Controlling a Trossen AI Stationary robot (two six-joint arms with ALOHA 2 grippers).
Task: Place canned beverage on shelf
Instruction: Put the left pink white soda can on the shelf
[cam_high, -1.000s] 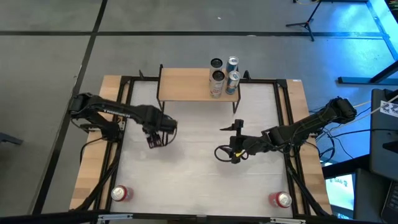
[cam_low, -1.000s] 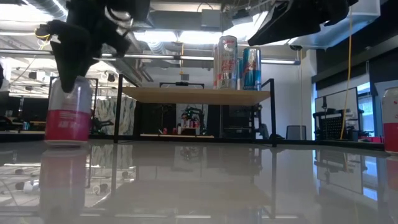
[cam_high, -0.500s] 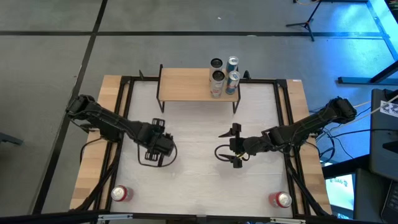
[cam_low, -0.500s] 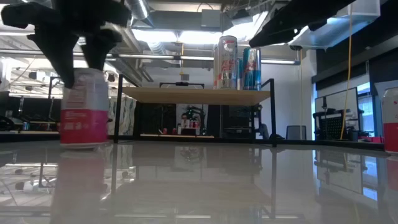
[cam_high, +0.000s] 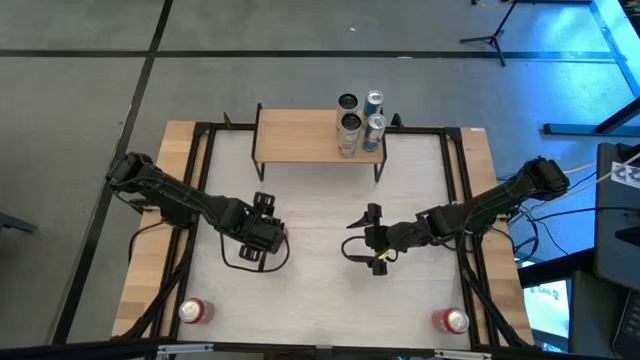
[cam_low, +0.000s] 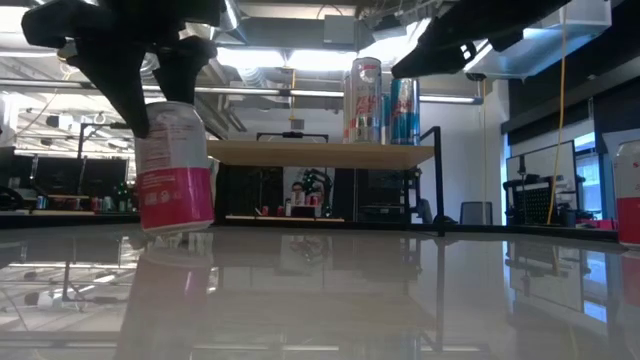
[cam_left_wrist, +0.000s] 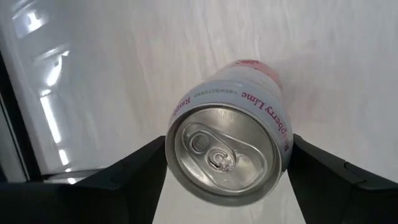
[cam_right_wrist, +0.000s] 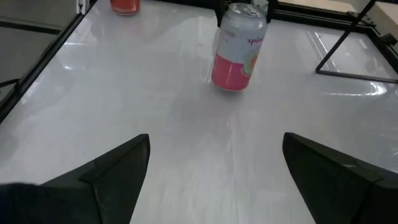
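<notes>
A white and pink beverage can (cam_low: 175, 165) hangs tilted over the white tabletop, left of centre, with my left gripper (cam_high: 262, 235) shut on its top end. The high view hides the can under that gripper; the right wrist view shows it (cam_right_wrist: 239, 46). My right gripper (cam_high: 372, 243) stands open over the table's middle, right of the can, with nothing between its fingers. The shelf (cam_high: 300, 135) stands at the table's far edge and carries several cans (cam_high: 360, 115) on its right end. My left gripper pinches the can between its two fingers (cam_left_wrist: 140, 171) on opposite sides of the wall just below the top rim (cam_left_wrist: 173, 140). The fingers come from above, slanting down. The can hangs below them, tilted, its pink bottom (cam_low: 180, 215) seemingly just clear of the tabletop.
A red can (cam_high: 192, 311) stands at the table's near left corner and another (cam_high: 452, 320) at the near right corner. The shelf's left half is bare wood. Black frame rails (cam_high: 205, 180) run along the table's sides.
My left gripper has carried the can toward the table's near edge and a little toward the right, rolling its wrist as it went. The can, upright a second ago, now hangs tilted.
</notes>
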